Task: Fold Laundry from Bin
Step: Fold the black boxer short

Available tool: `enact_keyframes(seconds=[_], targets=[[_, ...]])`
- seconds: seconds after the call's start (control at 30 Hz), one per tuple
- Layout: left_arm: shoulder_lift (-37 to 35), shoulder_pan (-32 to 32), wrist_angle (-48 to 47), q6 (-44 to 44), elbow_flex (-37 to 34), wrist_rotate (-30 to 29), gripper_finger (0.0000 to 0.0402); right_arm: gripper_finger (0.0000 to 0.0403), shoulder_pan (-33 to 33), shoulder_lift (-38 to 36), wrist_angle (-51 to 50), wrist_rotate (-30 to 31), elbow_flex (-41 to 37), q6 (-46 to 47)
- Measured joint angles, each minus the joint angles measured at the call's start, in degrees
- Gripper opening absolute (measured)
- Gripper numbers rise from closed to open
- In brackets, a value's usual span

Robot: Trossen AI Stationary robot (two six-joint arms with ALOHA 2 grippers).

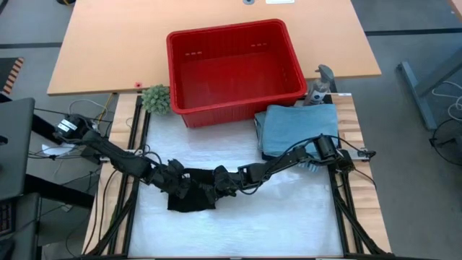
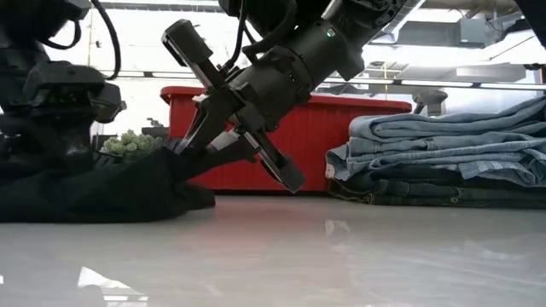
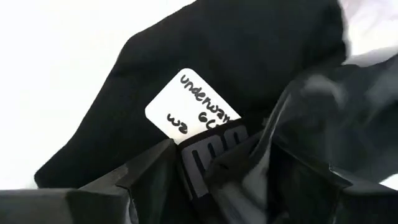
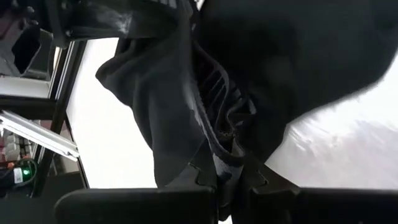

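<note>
Pinching the black soft cloth garment [image 1: 189, 196] at its 3 o'clock edge, the right gripper [image 4: 231, 167] has its fingers clamped on the waistband. The left gripper [image 3: 198, 163] stands with fingers apart at 9 o'clock. Judgement: a one-sided pull could drag the garment across the bench [image 1: 289, 217] and undo the fold.

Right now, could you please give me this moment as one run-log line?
left gripper: open over black garment | right gripper: shut on black garment | bin: empty | folded denim: stacked beside bin
</note>
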Motion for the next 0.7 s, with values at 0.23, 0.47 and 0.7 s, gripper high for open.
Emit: enact_keyframes(seconds=[0.23, 0.47, 0.7], targets=[[3.7, 0.7, 2.7, -2.6, 0.2, 4.8, 0.0249, 0.0035, 0.0, 0.0, 0.2, -0.1, 0.0, -0.9], [3.3, 0.7, 2.7, -6.7, 0.0, 8.0, 0.0161, 0.0035, 0.0, 0.0, 0.2, -0.1, 0.0, -0.9], [3.5, 0.7, 4.1, -4.3, -0.2, 12.8, 0.0015, 0.0035, 0.0, 0.0, 0.2, -0.1, 0.0, -0.9]])
